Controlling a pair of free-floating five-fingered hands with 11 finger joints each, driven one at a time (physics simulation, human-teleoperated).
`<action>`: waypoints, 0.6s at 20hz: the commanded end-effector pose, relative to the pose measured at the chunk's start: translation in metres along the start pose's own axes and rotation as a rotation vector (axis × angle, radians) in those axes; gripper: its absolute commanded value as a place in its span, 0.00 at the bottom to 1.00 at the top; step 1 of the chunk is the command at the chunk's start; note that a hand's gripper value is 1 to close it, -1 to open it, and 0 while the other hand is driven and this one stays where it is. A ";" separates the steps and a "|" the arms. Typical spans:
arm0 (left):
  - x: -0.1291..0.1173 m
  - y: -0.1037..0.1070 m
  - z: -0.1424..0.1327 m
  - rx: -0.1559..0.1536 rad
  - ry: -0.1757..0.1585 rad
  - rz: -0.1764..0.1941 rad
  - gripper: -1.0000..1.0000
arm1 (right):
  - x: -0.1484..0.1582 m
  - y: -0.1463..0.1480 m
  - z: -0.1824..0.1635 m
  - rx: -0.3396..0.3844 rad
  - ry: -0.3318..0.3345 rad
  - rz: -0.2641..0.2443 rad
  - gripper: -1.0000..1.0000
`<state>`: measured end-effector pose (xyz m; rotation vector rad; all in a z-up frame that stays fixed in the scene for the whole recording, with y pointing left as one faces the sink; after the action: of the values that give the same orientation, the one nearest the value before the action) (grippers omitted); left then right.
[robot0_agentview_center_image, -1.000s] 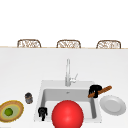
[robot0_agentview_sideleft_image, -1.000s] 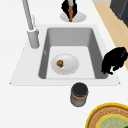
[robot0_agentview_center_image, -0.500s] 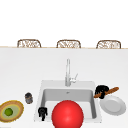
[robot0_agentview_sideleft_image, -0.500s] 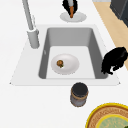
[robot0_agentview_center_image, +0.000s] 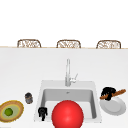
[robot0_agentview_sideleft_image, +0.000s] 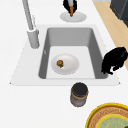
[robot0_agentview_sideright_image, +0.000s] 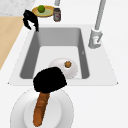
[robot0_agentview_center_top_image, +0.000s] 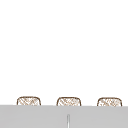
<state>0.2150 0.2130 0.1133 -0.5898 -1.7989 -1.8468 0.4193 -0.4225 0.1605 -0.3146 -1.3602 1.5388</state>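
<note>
Brown and long, the baguette (robot0_agentview_center_image: 113, 93) is gripped in the right hand (robot0_agentview_center_image: 108, 90) over the white plate (robot0_agentview_center_image: 113, 106) at the worktop's right edge. It looks mid-placement; lowering comes next. The left hand (robot0_agentview_center_image: 42, 111), fingers curled on nothing, hangs at the sink's (robot0_agentview_center_image: 47, 85) front left corner.

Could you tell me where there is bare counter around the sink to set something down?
The counter behind the faucet is bare. Right of the sink, the white plate sits under the right hand holding a long brown item. Left is crowded: jar, woven plate, left hand.
</note>
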 end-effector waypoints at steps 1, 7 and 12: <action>0.000 0.000 0.000 0.000 0.000 0.000 0.50 | -0.026 0.012 0.008 -0.001 -0.028 -0.071 1.00; 0.000 0.000 0.000 0.000 0.000 0.000 0.50 | -0.055 0.033 -0.001 -0.030 -0.051 -0.090 1.00; 0.000 0.000 0.000 0.000 0.000 0.000 0.50 | -0.071 0.064 -0.017 -0.045 -0.062 -0.094 1.00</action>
<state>0.2150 0.2130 0.1133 -0.5898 -1.7989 -1.8468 0.4325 -0.4642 0.0915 -0.2577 -1.3941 1.4921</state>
